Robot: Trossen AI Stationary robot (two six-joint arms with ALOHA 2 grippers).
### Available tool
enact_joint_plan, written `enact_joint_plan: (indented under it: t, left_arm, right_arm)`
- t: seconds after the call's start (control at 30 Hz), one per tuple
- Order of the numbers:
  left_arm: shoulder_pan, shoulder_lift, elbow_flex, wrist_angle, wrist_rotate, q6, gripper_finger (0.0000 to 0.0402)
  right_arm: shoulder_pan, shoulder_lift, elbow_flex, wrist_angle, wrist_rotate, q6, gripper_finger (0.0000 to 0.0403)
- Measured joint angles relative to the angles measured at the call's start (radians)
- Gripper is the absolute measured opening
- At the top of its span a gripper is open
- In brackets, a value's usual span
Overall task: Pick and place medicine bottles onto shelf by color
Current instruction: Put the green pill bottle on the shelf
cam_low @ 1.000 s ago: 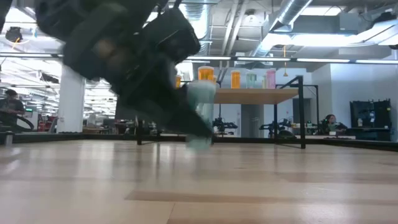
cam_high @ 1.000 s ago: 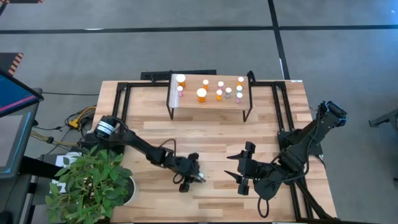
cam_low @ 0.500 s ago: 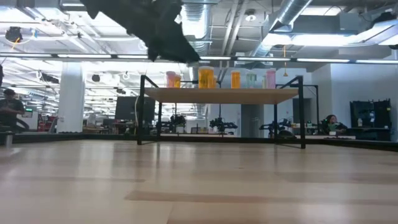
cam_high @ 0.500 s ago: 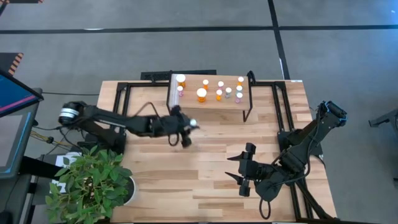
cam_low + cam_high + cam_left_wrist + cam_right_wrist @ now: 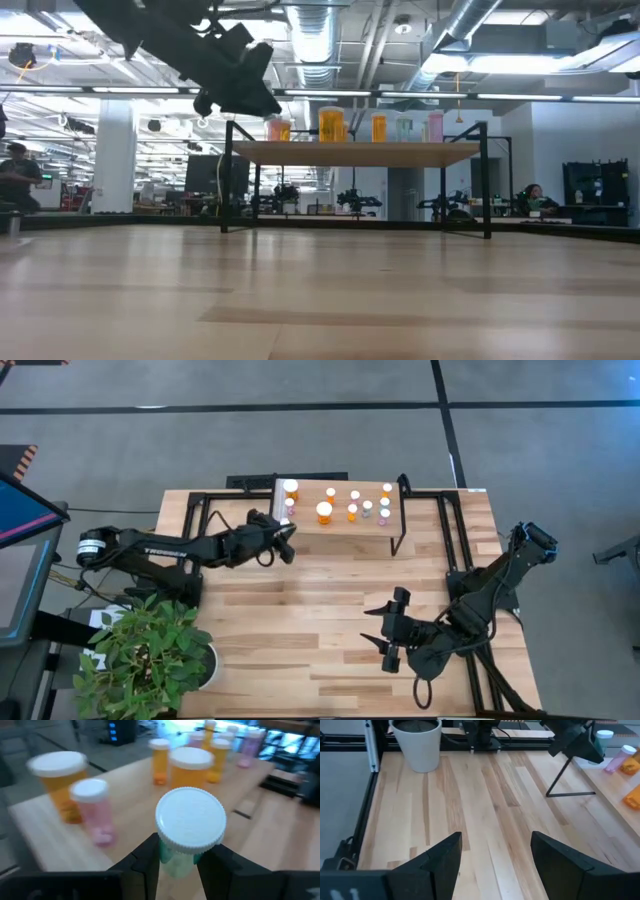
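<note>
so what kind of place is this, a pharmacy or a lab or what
Most likely a robotics lab or open workshop, not a pharmacy. The low view shows exposed ceiling ducts and a person at a workstation beyond the table, and the high view shows two robot arms mounted at it.

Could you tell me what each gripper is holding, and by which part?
The left gripper grips a green medicine bottle by its body, below the cap. The right gripper holds nothing.

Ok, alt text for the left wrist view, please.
The left gripper holds a green medicine bottle with a white ribbed cap above the light-wood shelf. Orange bottles and a pink bottle, all white-capped, stand on it.
</note>
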Motion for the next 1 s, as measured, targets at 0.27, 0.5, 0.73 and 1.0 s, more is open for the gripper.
enact_joint_plan:
  t: [0.27,0.5,0.73,1.0]
  left_arm:
    - [0.075,0.000,0.021,-0.083,-0.006,-0.034,0.0100]
    - [0.120,-0.001,0.027,-0.098,0.082,-0.060,0.0100]
    - [0.125,0.002,0.087,-0.223,0.117,-0.053,0.0100]
    - [0.126,0.049,0.124,-0.248,0.106,-0.040,0.0100]
  right_arm:
    - [-0.021,0.000,-0.006,0.004,0.000,0.000,0.0260]
    - [-0.021,0.000,-0.021,0.003,0.000,0.000,0.0260]
    - [-0.022,0.000,-0.021,0.004,0.001,0.000,0.0260]
    - [-0.026,0.000,-0.021,0.005,0.001,0.000,0.0260]
